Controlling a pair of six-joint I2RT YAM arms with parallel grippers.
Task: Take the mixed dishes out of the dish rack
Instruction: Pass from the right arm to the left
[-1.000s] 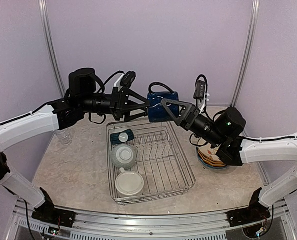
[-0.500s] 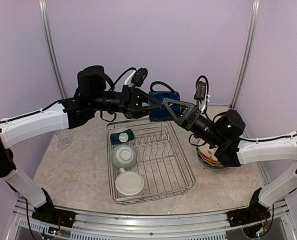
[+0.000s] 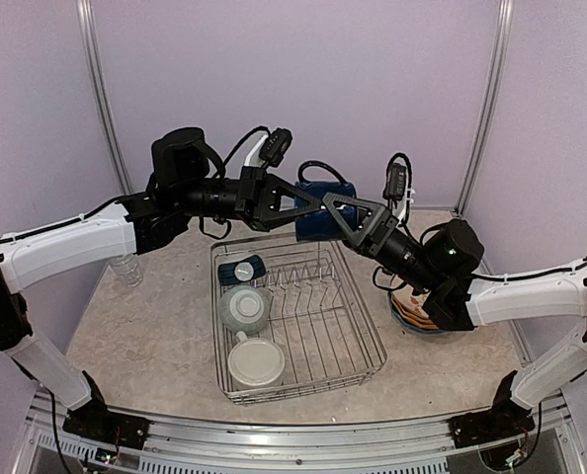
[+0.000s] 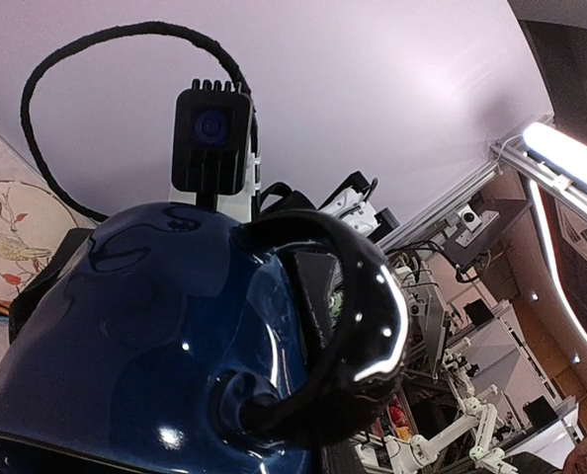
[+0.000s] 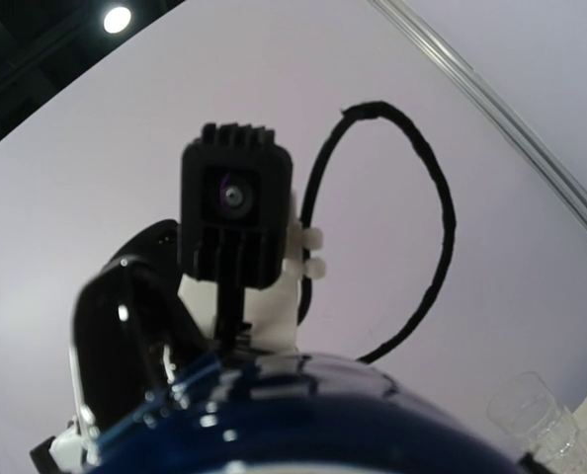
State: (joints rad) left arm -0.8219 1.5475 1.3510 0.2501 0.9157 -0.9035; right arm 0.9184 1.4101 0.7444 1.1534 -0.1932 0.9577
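The navy mug hangs in the air above the far end of the dish rack. My right gripper clamps the mug's body from the right. My left gripper comes in from the left and is shut on the mug's rim. The mug's glossy blue wall fills the left wrist view, and its rounded side fills the bottom of the right wrist view. In the rack sit a small teal bowl, a pale round dish and a cream mug.
A stack of plates lies right of the rack under my right arm, the floral one on top. A clear glass tumbler stands left of the rack by the wall, and clear glasses show in the right wrist view.
My left arm has swung right to the mug and its jaws have closed on the rim. The right gripper and the mug have barely moved.
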